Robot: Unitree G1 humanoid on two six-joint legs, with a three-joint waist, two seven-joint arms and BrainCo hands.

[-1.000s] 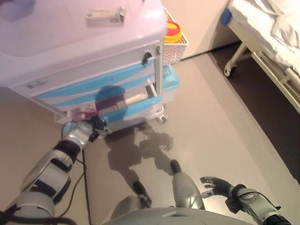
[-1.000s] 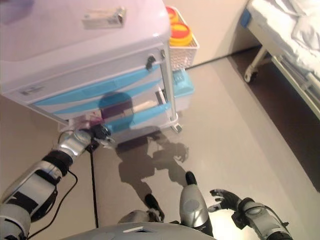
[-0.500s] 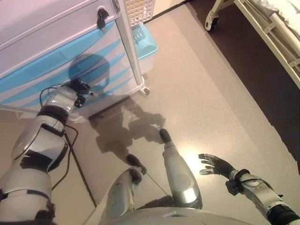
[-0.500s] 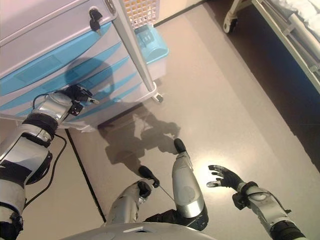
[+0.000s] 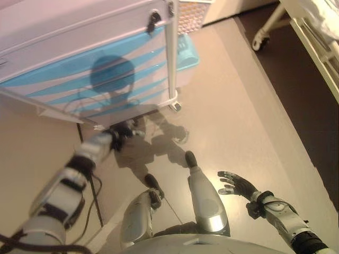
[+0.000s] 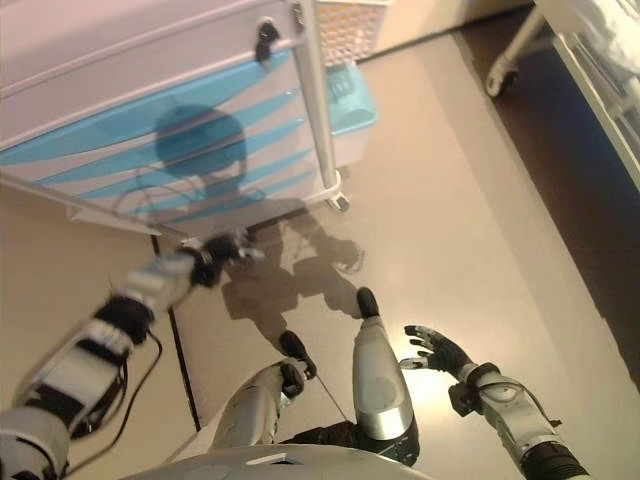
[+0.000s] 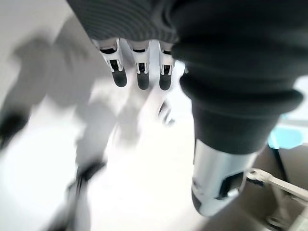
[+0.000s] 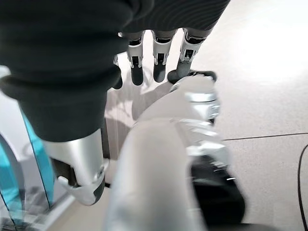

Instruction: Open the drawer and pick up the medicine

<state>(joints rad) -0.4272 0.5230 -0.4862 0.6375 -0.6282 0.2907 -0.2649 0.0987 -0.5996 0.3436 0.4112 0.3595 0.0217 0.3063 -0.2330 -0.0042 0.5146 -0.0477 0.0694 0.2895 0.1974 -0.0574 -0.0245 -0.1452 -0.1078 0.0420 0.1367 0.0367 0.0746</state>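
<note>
The left hand [image 5: 123, 130] hangs low in front of the white medical cart with blue curved drawer fronts [image 5: 79, 69], just off its bottom edge and over the beige floor [image 5: 233, 121]; its wrist view shows the fingers [image 7: 138, 72] straight and relaxed, with nothing between them and the thumb. Half a second ago this hand was up against the lower blue drawer fronts; now it sits below them, clear of the cart, and a second ago it was at a partly pulled-out drawer. In the present frames every drawer front looks flush, and no medicine can be seen anywhere, in either hand or on the cart.

The right hand [image 6: 432, 350] stays out to the side above the floor, fingers spread and empty, much as before.

Past the cart's far corner hangs a white wire basket [image 5: 192, 13], with a light blue plastic bin [image 5: 186, 55] beneath it. A white hospital bed frame on castors [image 5: 296, 32] stands at the far right.
</note>
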